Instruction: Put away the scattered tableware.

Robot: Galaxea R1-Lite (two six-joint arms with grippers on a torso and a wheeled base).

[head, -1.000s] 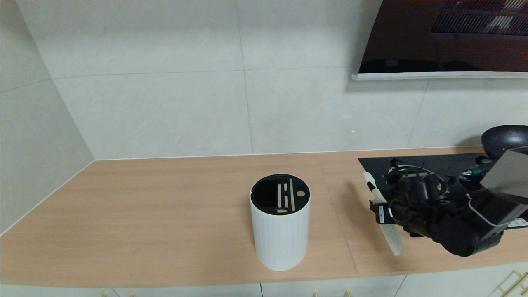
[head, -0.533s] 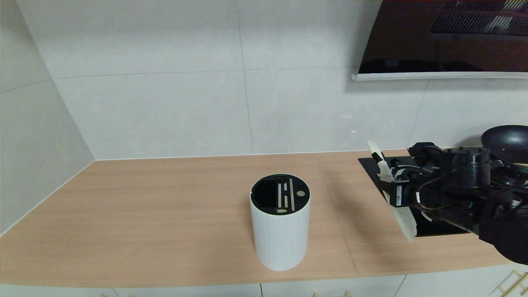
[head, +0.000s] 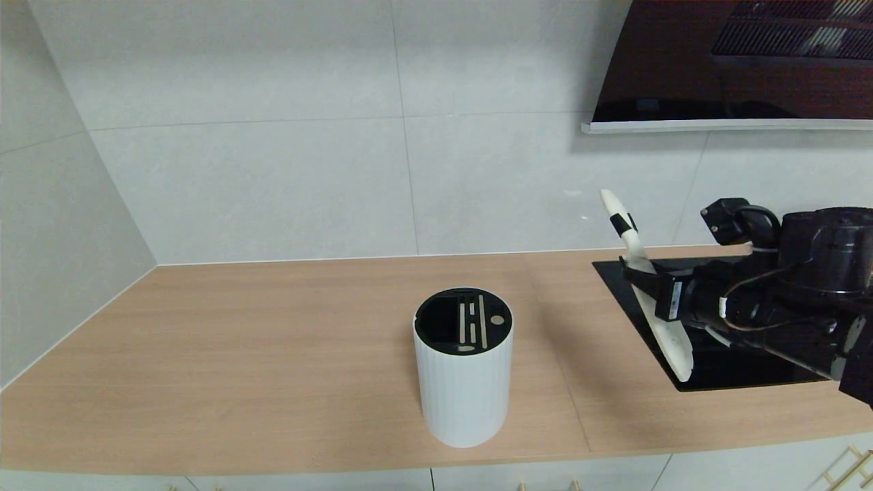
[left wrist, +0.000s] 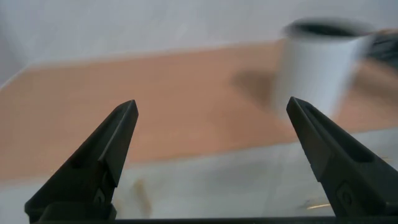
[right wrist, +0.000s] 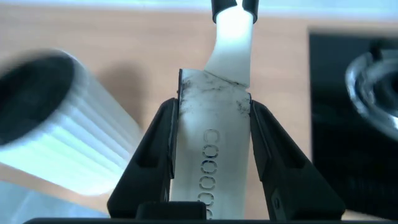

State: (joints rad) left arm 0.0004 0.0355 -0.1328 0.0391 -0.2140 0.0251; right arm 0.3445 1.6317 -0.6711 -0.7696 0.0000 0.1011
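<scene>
The right gripper (head: 658, 300), fingers closed on the blade of what seems a white knife (head: 672, 339), has lifted it off the bench (head: 273, 341), tip down over the cooktop (head: 719, 372) edge, well right of the slotted holder (head: 464, 372), so insertion remains.

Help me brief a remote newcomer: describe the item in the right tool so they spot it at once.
A black glass cooktop sits at the right end of the light wooden counter. Over its left edge the right tool grips a white knife, blade slanting down. Unlike the upright white ribbed cylinder holder mid-counter, it is long, flat and tilted, with a black band on its handle.
</scene>
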